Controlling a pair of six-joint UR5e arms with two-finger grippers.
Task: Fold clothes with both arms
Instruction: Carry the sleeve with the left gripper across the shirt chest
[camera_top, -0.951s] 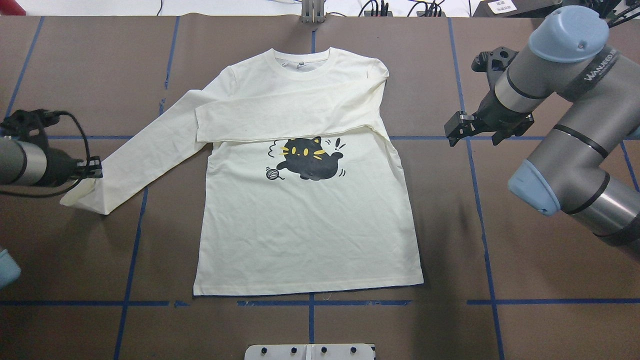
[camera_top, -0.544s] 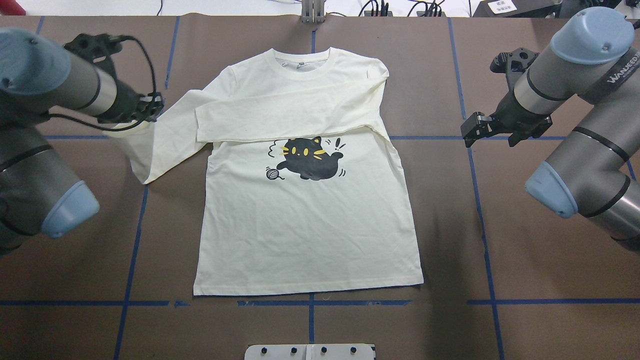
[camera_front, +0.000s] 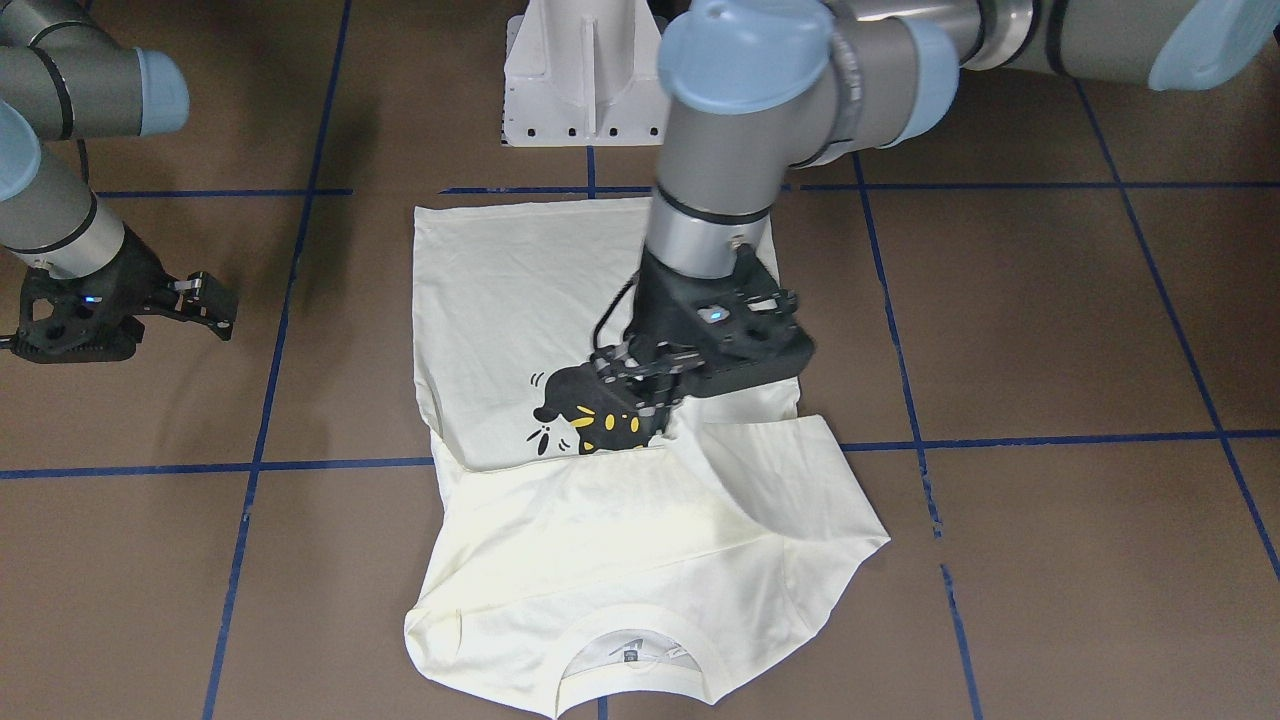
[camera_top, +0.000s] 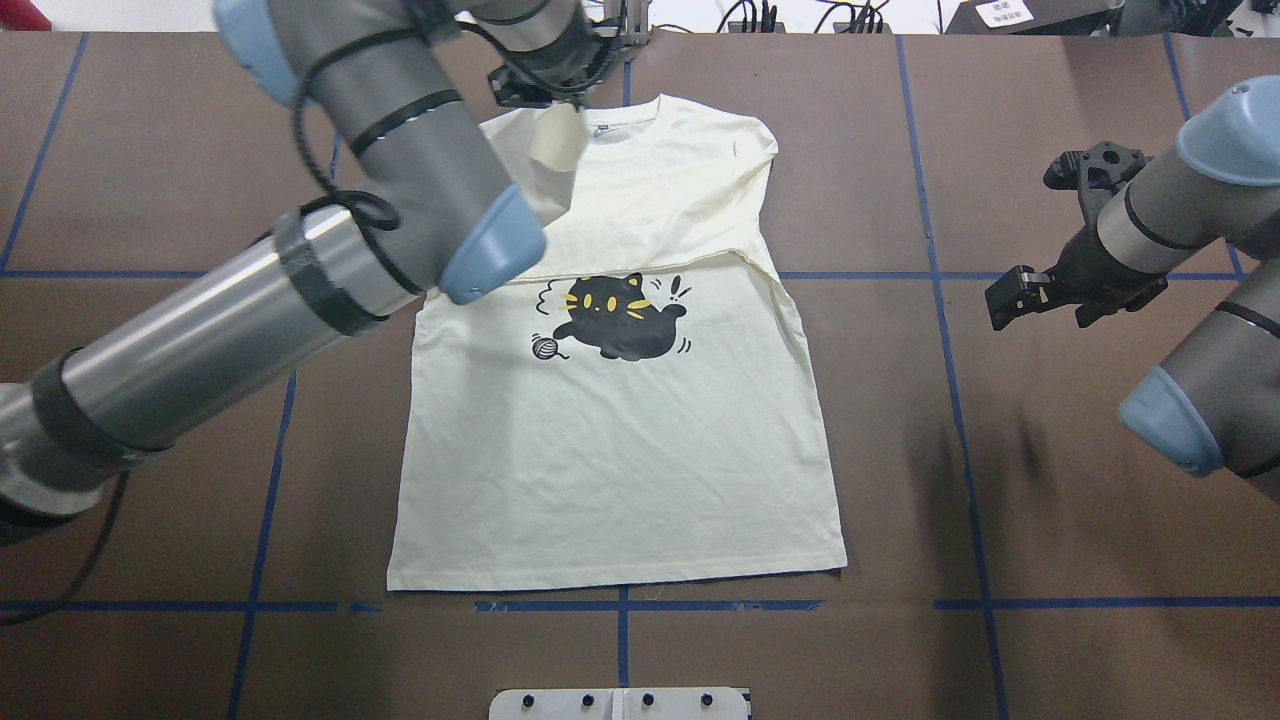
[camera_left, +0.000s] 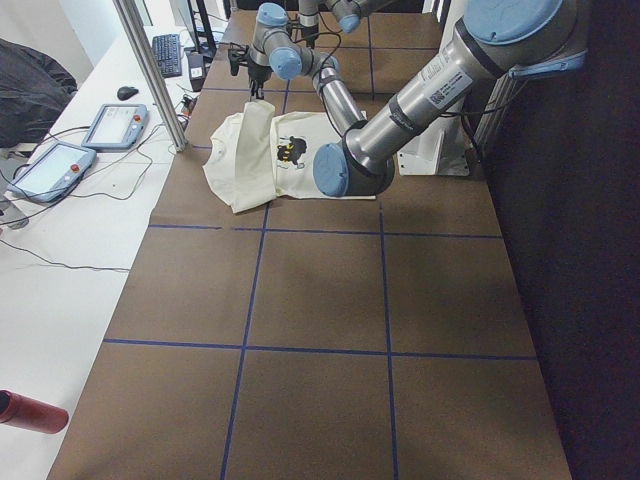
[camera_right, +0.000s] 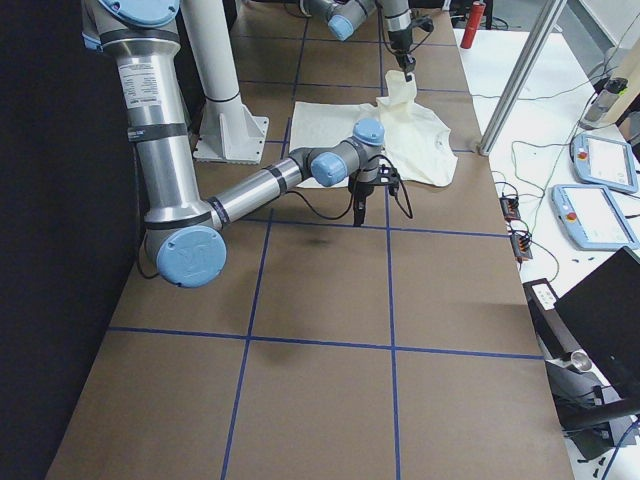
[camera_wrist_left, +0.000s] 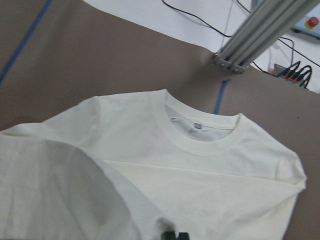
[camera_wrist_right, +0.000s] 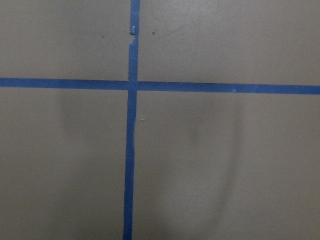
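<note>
Cream shirt, near sleeve aloft, perhaps in left pincer

grey tubular arms with blue joint caps.

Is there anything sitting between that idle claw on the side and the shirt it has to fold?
Nothing visible does. Only brown table surface, crossed by a blue tape line, lies between the open right gripper and the shirt. The left gripper holds a sleeve over the shirt's other side, off that path.

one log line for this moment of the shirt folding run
left gripper shut on sleeve | sleeve raised over shirt | other sleeve folded across chest | right gripper open over table, off shirt
</note>
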